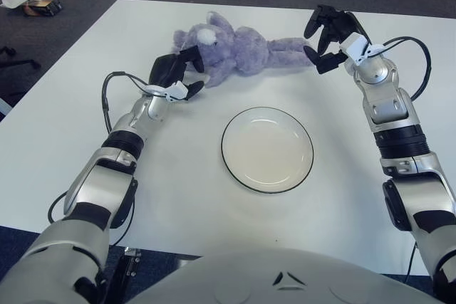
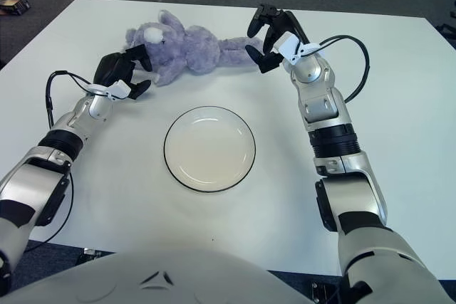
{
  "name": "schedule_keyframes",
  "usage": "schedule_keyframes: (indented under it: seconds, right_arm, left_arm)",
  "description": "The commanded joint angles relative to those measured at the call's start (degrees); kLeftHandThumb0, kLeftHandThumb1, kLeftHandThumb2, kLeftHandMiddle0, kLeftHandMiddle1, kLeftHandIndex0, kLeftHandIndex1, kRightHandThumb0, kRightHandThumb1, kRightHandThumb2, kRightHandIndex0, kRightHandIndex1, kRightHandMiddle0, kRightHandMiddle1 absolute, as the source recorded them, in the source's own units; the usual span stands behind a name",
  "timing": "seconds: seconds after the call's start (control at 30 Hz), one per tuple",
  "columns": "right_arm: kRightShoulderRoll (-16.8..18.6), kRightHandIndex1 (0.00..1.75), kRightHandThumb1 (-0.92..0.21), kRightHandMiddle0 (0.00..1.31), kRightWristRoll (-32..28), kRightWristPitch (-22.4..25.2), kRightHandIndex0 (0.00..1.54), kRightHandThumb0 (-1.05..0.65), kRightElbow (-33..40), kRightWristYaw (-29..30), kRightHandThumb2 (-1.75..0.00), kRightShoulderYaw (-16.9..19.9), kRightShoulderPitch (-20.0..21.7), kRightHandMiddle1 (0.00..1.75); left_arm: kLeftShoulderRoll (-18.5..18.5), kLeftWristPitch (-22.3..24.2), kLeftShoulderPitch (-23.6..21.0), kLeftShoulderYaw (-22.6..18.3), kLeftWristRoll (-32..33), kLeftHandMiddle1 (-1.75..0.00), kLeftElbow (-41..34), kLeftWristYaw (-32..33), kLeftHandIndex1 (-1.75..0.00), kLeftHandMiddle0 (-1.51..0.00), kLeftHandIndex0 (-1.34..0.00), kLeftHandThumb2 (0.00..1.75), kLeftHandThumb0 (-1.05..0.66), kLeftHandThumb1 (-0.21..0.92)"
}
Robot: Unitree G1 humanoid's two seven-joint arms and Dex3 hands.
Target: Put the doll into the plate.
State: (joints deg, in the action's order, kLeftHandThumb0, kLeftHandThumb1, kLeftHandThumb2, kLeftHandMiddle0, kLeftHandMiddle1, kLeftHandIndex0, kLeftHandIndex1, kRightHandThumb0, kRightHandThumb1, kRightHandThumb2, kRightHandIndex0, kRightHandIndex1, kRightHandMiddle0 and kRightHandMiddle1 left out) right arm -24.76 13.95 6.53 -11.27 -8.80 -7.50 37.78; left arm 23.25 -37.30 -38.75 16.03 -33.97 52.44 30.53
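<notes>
Two hands close on one doll (image 1: 239, 49), a purple plush animal lying flat toward the far edge of the tabletop (image 1: 85, 147), its long axis running nearly parallel to that edge: head toward the far-left corner, legs trailing toward the right. It lies beyond the plate (image 1: 266, 149), well clear of the rim, so nothing of the task's goal is met yet. The step in hand looks like the reach and grasp. The left hand (image 1: 175, 74) sits at the head end, its dark fingers (image 1: 191, 57) curled just beside or against the plush; whether they actually pinch the fabric I cannot tell. The right hand (image 1: 330, 37) hovers at the leg end, fingers nearly closed and arched, holding nothing, with the tips just beside the doll's feet. The next move, as I judge it, calls for the right fingers to come down around the legs and close, and the left to secure the head, so the soft body can be raised evenly from both ends rather than dragged. After that it must travel toward the near edge and be set down over the plate, which is white with a dark rim and sits near the tabletop's middle. Being limp and longer than the plate is wide, the doll will likely droop and overhang the rim unless folded or centred carefully.
</notes>
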Motion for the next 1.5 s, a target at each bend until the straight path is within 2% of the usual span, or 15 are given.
schedule_keyframes:
  seconds: [0.0,0.23,0.3,0.47,0.53,0.6,0.73,0.83,1.03,1.1,1.17,1.23,1.33,1.47]
  right_arm:
    - [0.14,1.75,-0.25,0.46,0.73,-1.14,0.69,-0.01,-0.57,-0.29,-1.38,0.19,0.00,1.65]
    - [-0.24,1.75,-0.23,0.49,2.13,-2.13,0.70,-0.01,-1.37,-0.30,-1.40,0.07,-0.19,1.63]
    - [-0.45,1.75,-0.22,0.50,2.59,-2.26,0.71,-0.01,-1.74,-0.29,-1.41,0.01,-0.15,1.63]
    - [-0.52,1.75,-0.21,0.49,3.22,-2.46,0.72,-0.01,-2.30,-0.40,-1.43,0.07,0.00,1.65]
    - [-0.43,1.75,-0.21,0.49,2.77,-2.18,0.72,-0.01,-2.47,-1.04,-1.43,0.33,0.06,1.65]
    - [-0.33,1.75,-0.21,0.49,2.59,-2.05,0.72,-0.01,-2.64,-1.31,-1.43,0.43,0.16,1.65]
    - [-0.21,1.75,-0.21,0.50,2.75,-1.84,0.72,-0.01,-2.82,-1.57,-1.43,0.48,0.27,1.65]
    - [-0.36,1.75,-0.21,0.48,3.17,-2.18,0.71,-0.01,-3.31,-1.42,-1.43,0.38,0.23,1.67]
    - [-0.16,1.75,-0.25,0.43,2.45,-1.69,0.69,-0.01,-3.43,-2.12,-1.41,0.70,0.10,1.71]
    - [-0.12,1.75,-0.25,0.43,2.34,-1.55,0.68,-0.01,-3.33,-2.28,-1.39,0.79,-0.04,1.70]
    - [-0.13,1.75,-0.26,0.43,2.48,-1.69,0.68,-0.01,-3.25,-2.24,-1.39,0.81,-0.24,1.69]
    - [-0.18,1.75,-0.26,0.44,2.73,-2.12,0.68,-0.01,-3.49,-2.05,-1.38,0.74,-0.35,1.69]
    - [-0.31,1.75,-0.26,0.45,3.06,-2.36,0.68,-0.01,-3.63,-1.92,-1.38,0.62,-0.40,1.67]
    - [-0.59,1.75,-0.25,0.47,3.73,-2.22,0.68,-0.01,-3.49,-1.94,-1.38,0.33,-0.50,1.65]
  left_arm:
    - [1.65,2.70,0.35,0.80,-4.54,-1.75,-2.03,6.44,-1.75,-1.40,-0.67,1.39,-0.51,0.26]
    - [2.74,8.71,1.62,0.59,-8.21,-1.75,-5.04,10.81,-1.75,-1.34,-0.67,1.40,-0.51,0.25]
    - [3.21,11.20,3.33,-0.34,-8.31,-1.75,-8.24,10.99,-1.75,-1.27,-0.64,1.36,-0.50,0.28]
    - [3.46,15.01,6.34,-1.63,-8.46,-1.75,-14.57,11.54,-1.75,-1.00,-0.56,1.24,-0.46,0.37]
    - [2.92,14.50,6.86,-2.20,-8.38,-1.75,-15.60,14.18,-1.75,-0.86,-0.53,1.19,-0.45,0.40]
    - [2.68,13.88,7.16,-2.55,-8.06,-1.75,-16.05,15.47,-1.75,-0.79,-0.53,1.18,-0.45,0.41]
    - [2.37,9.95,7.70,-3.47,-6.59,-1.75,-15.88,18.18,-1.75,-0.57,-0.51,1.15,-0.44,0.44]
    - [2.14,4.37,7.72,-4.32,-5.51,-1.75,-13.60,22.53,-1.75,-0.45,-0.49,1.12,-0.44,0.46]
    - [1.19,-1.88,5.02,-4.79,-5.74,-1.75,-7.39,29.26,-1.75,-0.18,-0.43,1.02,-0.41,0.54]
    - [0.76,-2.61,4.10,-4.88,-5.57,-1.72,-5.64,30.18,-1.71,-0.09,-0.22,1.00,-0.51,0.44]
    - [0.41,-3.09,3.49,-5.00,-5.14,-1.65,-4.35,30.45,-1.61,-0.04,-0.09,0.99,-0.57,0.36]
    - [-0.02,-3.13,2.88,-5.18,-4.51,-1.55,-3.20,30.19,-1.48,-0.02,-0.04,0.98,-0.60,0.34]
    - [-0.45,-2.56,2.31,-5.40,-3.60,-1.39,-2.26,28.95,-1.35,-0.01,-0.01,0.88,-0.71,0.38]
    - [-0.70,-0.68,2.22,-5.76,-1.07,-1.18,-2.16,23.09,-1.20,0.00,0.00,0.74,-0.83,0.45]
